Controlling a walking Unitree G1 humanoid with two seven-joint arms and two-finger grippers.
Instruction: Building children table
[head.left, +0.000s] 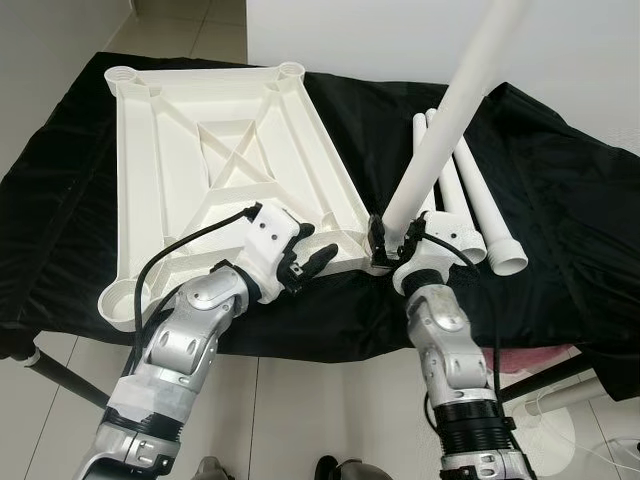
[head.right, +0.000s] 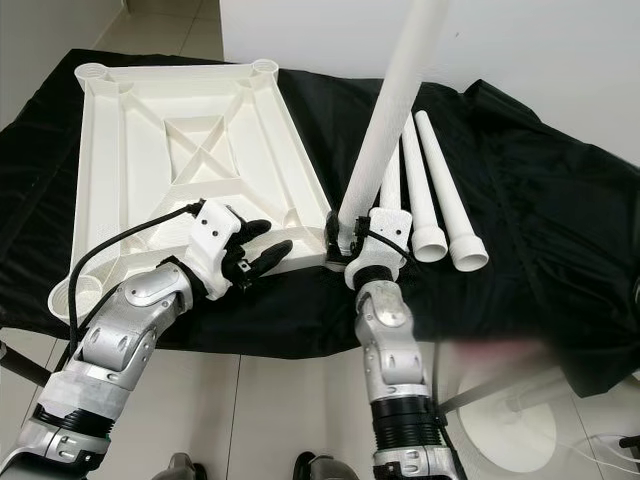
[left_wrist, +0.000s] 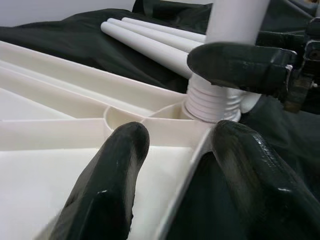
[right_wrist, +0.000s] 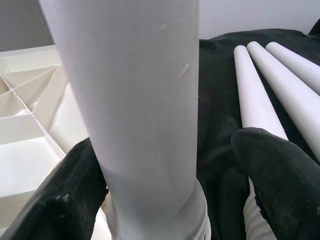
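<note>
Tabletop (head.left: 215, 160), white and upside down, lies at upper left on the black-draped worktop (head.left: 560, 210). Left end effector (head.left: 305, 255) at lower centre straddles its near rim, fingers spread apart. Right end effector (head.left: 395, 245) has its fingers open around an upright leg (head.left: 450, 120) at the corner socket. 3 spare legs (head.right: 440, 195) lie right of centre.

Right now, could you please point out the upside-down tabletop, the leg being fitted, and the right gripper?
Tabletop (head.left: 200, 150): left eye view, on its ribbed underside.
Leg being fitted (head.left: 445, 130): left eye view, mid-shaft.
Right gripper (head.left: 392, 243): left eye view, between its fingertips at the leg's base.
</note>
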